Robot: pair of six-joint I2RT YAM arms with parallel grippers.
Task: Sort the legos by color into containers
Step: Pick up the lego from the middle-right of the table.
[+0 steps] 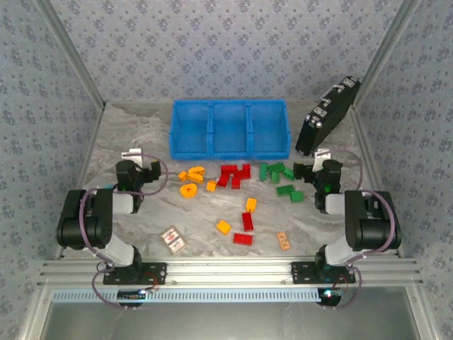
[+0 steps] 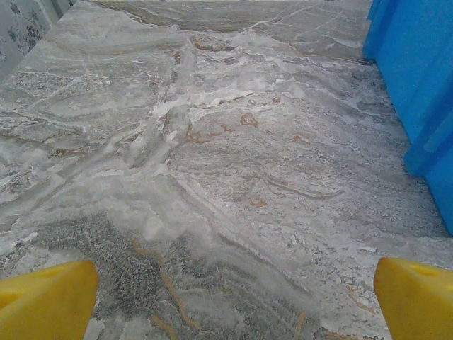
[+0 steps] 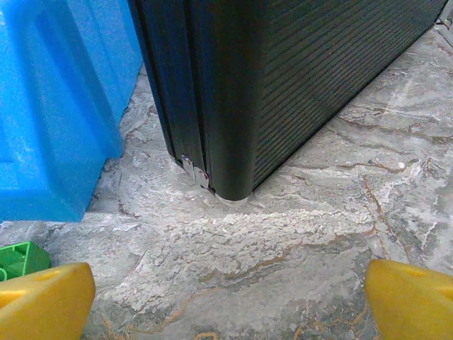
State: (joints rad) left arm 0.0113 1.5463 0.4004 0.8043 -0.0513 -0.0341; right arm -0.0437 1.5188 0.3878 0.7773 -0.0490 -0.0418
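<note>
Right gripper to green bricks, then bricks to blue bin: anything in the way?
Nothing visible. The open right gripper sits just right of the green plastic bricks. The blue three-compartment plastic bin lies directly beyond them; the black ribbed case stands at the bin's right end, off that path.

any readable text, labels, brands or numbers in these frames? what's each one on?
No text can be read in any view.
Flat card: printed pattern, too small to read.
Small orange tag: any marking is too small to read.
Black case: light patches on its side, too blurred to read; the ribbed face in the right wrist view carries no text.
Blue bin: no marking seen.
</note>
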